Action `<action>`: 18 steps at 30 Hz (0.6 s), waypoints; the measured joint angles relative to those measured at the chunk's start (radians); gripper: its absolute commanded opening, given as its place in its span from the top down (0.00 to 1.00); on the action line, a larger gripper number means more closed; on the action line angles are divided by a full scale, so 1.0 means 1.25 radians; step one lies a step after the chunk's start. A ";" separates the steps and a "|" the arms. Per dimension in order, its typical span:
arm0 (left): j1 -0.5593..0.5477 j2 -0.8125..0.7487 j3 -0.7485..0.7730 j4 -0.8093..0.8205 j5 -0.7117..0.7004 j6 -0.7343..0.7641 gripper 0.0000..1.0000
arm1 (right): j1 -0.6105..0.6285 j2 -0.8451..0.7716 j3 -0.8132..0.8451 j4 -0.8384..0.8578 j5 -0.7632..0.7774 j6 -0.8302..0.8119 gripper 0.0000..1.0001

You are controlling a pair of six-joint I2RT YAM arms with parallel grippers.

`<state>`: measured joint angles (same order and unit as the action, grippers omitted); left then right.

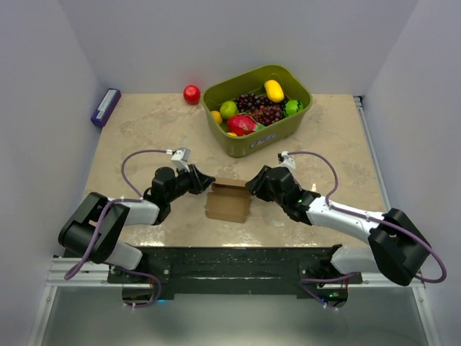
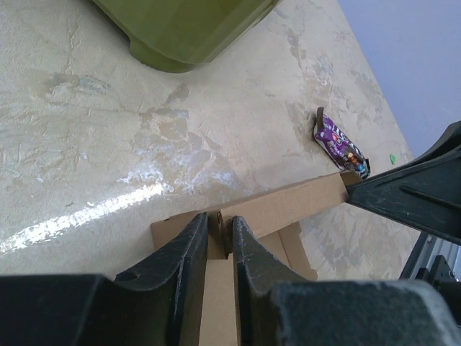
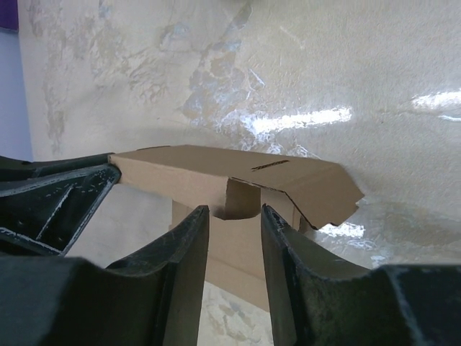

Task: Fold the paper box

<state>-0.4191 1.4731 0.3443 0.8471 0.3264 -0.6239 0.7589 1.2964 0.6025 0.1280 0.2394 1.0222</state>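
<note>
Nearest, the left pincer pinches narrowly on a wall of the brown thin-cardboard paper box, which stands on the beige marbled worktop. The right pincer is half-parted at the opposite wall, grip unclear. Probably light and easily creased; best held near folds.

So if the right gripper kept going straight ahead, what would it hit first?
The paper box: its brown flap sits directly ahead of the right gripper, seemingly very close, though depth is hard to judge.

Brown paper box, olive-green bin, marbled beige table.
</note>
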 measured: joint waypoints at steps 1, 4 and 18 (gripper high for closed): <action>0.000 -0.002 0.001 -0.003 0.000 -0.001 0.77 | 0.000 -0.010 0.000 -0.006 0.004 -0.006 0.56; 0.000 -0.004 0.006 -0.017 0.000 -0.001 0.77 | 0.000 -0.034 0.002 -0.018 0.012 -0.025 0.55; 0.000 -0.012 0.012 -0.039 0.000 -0.001 0.77 | -0.003 0.030 0.016 0.010 -0.021 -0.050 0.58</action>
<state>-0.4191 1.4578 0.3592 0.7982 0.3260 -0.6247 0.7547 1.3338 0.6228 0.1402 0.2134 0.9596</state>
